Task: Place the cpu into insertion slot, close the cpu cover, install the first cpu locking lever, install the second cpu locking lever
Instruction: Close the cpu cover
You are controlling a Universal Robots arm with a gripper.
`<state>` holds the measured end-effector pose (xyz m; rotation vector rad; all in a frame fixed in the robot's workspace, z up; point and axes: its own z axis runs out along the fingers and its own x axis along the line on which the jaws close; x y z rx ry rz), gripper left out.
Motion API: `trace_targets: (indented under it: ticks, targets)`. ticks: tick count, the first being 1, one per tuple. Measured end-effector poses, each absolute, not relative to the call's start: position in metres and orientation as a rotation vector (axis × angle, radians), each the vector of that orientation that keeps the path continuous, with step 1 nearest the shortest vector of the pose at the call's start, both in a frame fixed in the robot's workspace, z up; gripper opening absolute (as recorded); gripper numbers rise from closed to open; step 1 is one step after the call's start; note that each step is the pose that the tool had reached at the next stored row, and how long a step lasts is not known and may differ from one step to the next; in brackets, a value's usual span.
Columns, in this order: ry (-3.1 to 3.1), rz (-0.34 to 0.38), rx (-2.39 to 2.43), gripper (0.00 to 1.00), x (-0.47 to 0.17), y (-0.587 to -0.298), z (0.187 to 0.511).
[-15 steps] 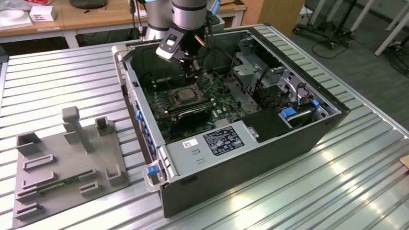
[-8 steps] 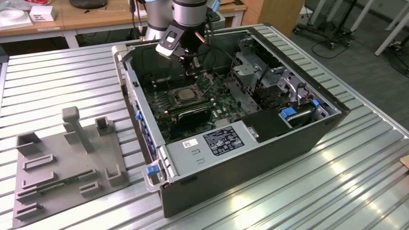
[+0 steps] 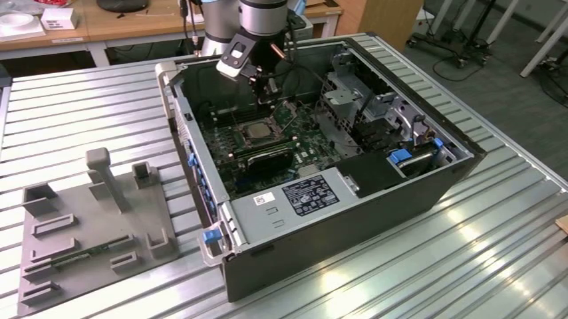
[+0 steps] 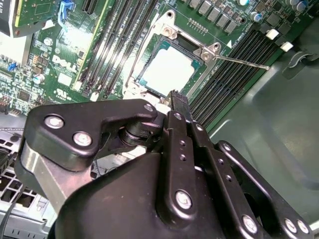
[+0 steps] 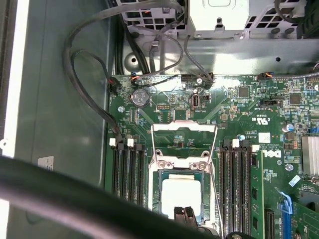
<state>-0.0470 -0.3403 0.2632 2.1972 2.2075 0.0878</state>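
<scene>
The cpu (image 5: 182,195) lies flat in the insertion slot (image 5: 182,162), its pale silver face up; the second wrist view shows the cpu (image 4: 167,69) the same way. The cpu cover (image 5: 183,127) stands open beyond the slot's hinge side, with green board showing through its window. A thin locking lever (image 4: 241,61) sticks out free from a corner of the slot. My gripper (image 5: 185,214) hovers over the near edge of the cpu, fingers together and holding nothing. In the exterior view the gripper (image 3: 265,93) reaches down into the open case just behind the slot (image 3: 253,131).
Black memory slots (image 5: 127,169) flank the socket on both sides. Cables (image 5: 82,79) loop along the case wall. A drive cage (image 3: 360,100) and the case walls (image 3: 182,133) hem in the arm. A grey fixture plate (image 3: 89,226) lies on the table at the exterior view's left.
</scene>
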Motion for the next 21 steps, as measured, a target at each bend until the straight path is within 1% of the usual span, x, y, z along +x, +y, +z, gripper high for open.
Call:
trace_targets:
  ticks: [21]
  targets:
    - [2.207, 0.088, 2.197, 0.11, -0.030, -0.340, 0.263]
